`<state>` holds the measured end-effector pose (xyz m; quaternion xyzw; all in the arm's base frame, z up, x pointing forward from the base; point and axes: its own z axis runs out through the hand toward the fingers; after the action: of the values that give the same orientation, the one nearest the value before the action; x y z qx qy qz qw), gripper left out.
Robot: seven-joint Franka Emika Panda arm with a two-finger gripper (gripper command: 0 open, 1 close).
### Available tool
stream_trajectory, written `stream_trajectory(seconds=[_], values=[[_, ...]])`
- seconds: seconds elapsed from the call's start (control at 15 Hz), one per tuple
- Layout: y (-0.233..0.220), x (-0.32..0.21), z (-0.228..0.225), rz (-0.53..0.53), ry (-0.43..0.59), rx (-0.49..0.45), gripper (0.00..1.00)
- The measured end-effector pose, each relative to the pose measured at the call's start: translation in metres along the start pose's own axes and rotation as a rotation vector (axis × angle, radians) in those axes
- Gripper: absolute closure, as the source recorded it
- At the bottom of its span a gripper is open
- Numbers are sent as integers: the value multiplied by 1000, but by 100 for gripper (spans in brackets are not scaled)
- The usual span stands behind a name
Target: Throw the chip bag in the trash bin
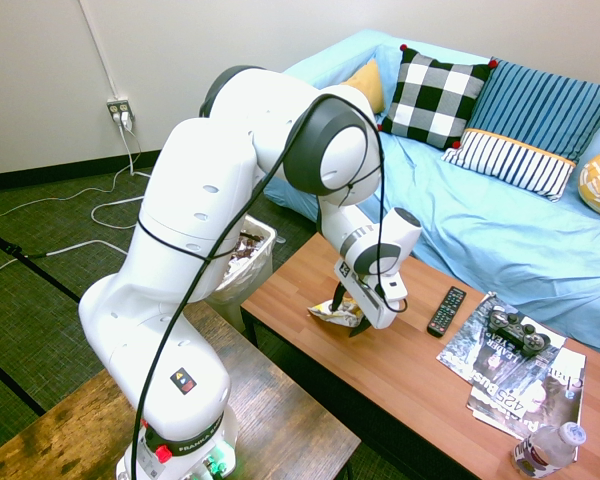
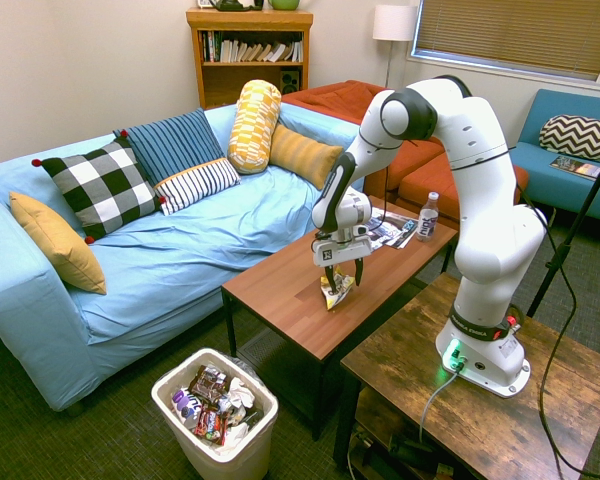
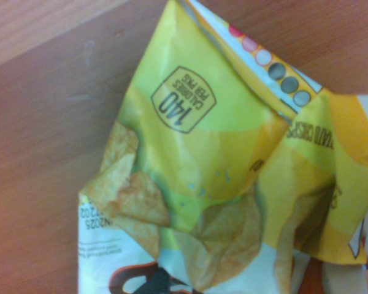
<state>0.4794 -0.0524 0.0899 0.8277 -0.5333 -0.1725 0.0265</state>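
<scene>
Chip bag (image 3: pixel 190 171) label: "140 calories per pkg", potato crisps — on the coffee table (image 2: pixel 290 305). Gripper (image 2: pixel 346 288) open around it.

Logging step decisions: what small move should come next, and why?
Probably close the claw now on the chip bag: its fingers stand apart around the crumpled bag, which lies on the coffee table and fills much of the wrist view. The trash bin comes after the grip.
</scene>
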Motion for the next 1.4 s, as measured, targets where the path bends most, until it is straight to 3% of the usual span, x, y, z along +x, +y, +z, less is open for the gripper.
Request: stream_trajectory(seconds=[1.13,1.4], values=[[-13,4,-2,0,-13,37,100],[-12,9,-14,-27,-11,93,100]])
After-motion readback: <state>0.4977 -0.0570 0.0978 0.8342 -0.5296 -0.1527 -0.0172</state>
